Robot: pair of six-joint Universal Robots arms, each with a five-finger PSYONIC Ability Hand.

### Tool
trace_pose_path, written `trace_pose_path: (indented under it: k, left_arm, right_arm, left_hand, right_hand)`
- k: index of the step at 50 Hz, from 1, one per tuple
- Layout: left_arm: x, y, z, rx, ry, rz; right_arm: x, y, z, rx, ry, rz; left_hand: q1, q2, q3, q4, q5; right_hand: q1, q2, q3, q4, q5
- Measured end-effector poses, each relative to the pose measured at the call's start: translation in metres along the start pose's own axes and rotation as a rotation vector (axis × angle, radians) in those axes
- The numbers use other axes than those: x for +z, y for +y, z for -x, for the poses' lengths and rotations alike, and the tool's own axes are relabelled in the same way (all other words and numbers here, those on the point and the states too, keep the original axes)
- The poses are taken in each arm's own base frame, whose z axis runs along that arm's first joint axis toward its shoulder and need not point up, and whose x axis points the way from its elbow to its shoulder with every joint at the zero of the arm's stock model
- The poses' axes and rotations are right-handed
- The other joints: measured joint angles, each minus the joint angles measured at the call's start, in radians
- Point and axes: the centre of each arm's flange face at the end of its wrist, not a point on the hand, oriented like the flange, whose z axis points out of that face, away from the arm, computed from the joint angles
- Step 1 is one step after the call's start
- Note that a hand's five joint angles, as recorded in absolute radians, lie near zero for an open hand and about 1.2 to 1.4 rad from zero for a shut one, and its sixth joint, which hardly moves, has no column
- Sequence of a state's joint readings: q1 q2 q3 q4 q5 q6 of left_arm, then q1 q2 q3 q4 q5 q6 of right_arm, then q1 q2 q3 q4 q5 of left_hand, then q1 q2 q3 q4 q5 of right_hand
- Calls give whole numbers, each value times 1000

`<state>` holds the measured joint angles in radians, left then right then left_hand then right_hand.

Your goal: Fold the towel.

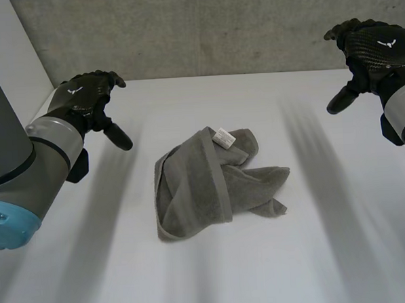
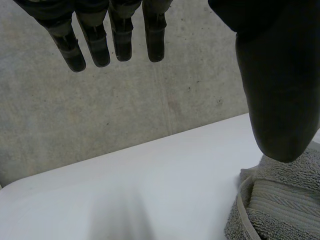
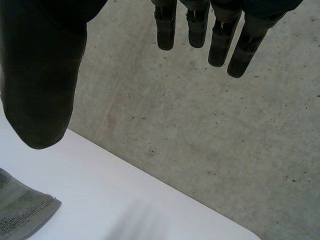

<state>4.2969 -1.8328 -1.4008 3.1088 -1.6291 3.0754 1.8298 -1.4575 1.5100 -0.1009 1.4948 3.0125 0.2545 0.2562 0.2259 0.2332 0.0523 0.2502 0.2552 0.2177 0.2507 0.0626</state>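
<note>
A grey towel (image 1: 214,181) lies crumpled in a loose heap at the middle of the white table (image 1: 344,253). Its small white label (image 1: 223,137) shows on the side farthest from the robot. The robot's left hand (image 1: 84,96) hangs in the air well to the left of the towel and touches nothing. Its fingers (image 2: 95,42) are straight and empty, with the thumb held apart. In the left wrist view a ridged hem of the towel sits just past the thumb's tip. The right hand (image 1: 370,51) is raised well to the right of the towel, likewise empty, its fingers (image 3: 220,35) extended and the thumb standing off from them. In the right wrist view a corner of the towel shows near that thumb. Behind the towel, past the table's far edge, rises a grey concrete wall (image 1: 182,30).
</note>
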Motion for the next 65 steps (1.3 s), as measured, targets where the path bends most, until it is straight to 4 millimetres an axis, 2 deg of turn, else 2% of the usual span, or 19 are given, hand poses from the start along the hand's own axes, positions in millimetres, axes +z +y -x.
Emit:
trace_pose_path:
  k: [9,18,24,40,49,51,57,61,65]
  left_arm:
    - [0,-1,1,-3,-2,-13]
    - [-9,-22,0,-11,6,-124]
    - [-14,-32,0,-12,9,-169]
    - [-12,-30,1,-11,7,-158]
    - [-9,-29,2,-9,12,-158]
    - [-7,-27,3,-7,23,-152]
    - [12,-6,2,7,121,-96]
    - [28,20,0,59,215,-29]
    - [39,46,2,154,265,27]
  right_arm:
    - [0,2,-1,2,0,15]
    - [-4,12,2,11,-18,91]
    - [-4,12,1,12,-19,97]
    - [-4,9,0,10,-16,85]
    - [-6,11,6,0,-46,97]
    - [-9,13,13,-3,-81,107]
    - [-30,26,59,-32,-317,169]
    - [-52,40,94,-90,-486,204]
    - [-66,56,117,-149,-580,217]
  left_hand:
    - [0,0,0,0,0]
    - [0,0,0,0,0]
    - [0,0,0,0,0]
    - [0,0,0,0,0]
    - [0,0,0,0,0]
    - [0,0,0,0,0]
    - [0,0,0,0,1]
    - [0,0,0,0,0]
    - [0,0,0,0,0]
  right_hand:
    - [0,0,0,0,0]
    - [0,0,0,0,0]
    - [0,0,0,0,0]
    - [0,0,0,0,0]
    - [0,0,0,0,0]
    - [0,0,0,0,0]
    - [0,0,0,0,0]
    - [0,0,0,0,0]
    - [0,0,0,0,0]
